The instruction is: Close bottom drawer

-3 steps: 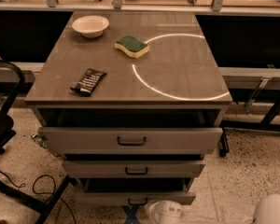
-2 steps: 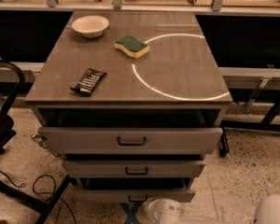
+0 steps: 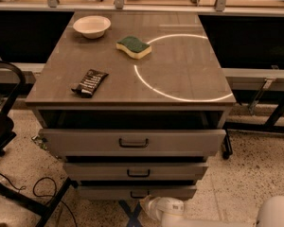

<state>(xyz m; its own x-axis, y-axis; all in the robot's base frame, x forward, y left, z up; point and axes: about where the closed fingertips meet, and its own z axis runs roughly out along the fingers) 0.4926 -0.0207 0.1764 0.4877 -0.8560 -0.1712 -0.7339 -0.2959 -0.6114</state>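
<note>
Moved: bottom drawer further in than a second ago; claw a little higher and to one side.
Claw: low, just before bottom drawer (image 3: 99, 193), right of its handle (image 3: 138, 193); apart or together, cannot tell.
Bottom drawer: lowest of three, pulled out a little.
Risk: off-centre push, likely skewing or jamming it; slipping under its front.
Containers: drawer insides dark, contents hidden; bowl (image 3: 91, 25) on bench (image 3: 189, 65), seemingly empty.
</note>
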